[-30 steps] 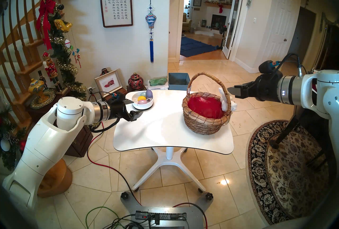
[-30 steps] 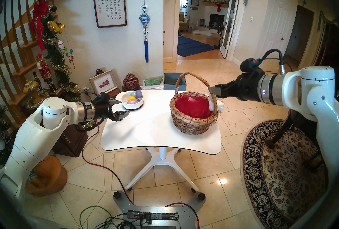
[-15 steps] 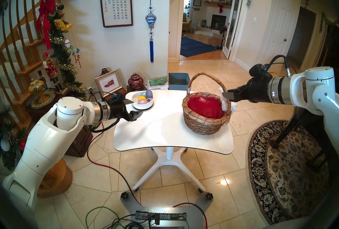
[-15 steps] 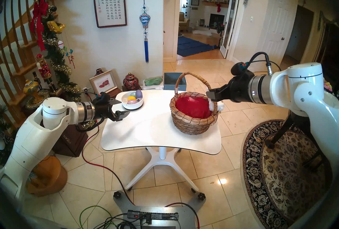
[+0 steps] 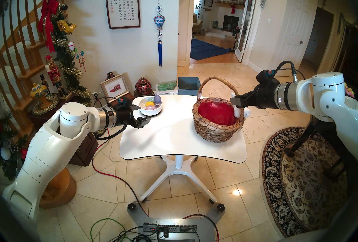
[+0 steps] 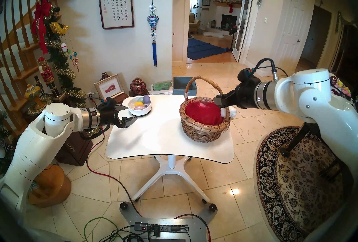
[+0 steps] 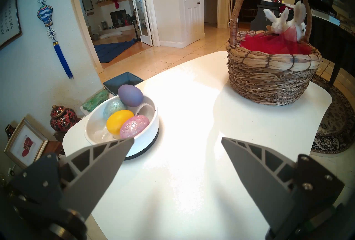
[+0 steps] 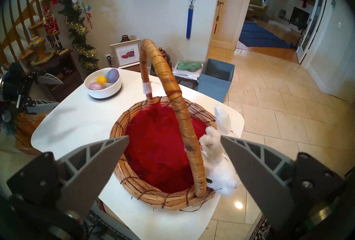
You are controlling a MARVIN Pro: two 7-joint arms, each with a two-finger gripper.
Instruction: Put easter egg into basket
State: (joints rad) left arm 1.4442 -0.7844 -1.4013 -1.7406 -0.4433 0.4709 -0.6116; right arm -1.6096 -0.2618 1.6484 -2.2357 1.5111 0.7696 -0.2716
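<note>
From the head view, you are looking at a job not yet begun: the eggs (image 5: 153, 102) are all sitting in the bowl (image 5: 151, 112), well left of the basket (image 5: 218, 130), which is holding only red lining and white plush. The left gripper (image 5: 142, 114), fingers wide and empty, is hovering just left of the bowl.

Left wrist: four eggs are showing (purple, teal, yellow, pink).

Right wrist: the right gripper (image 8: 173, 145), also spread wide, is hanging over the basket by its handle.
</note>
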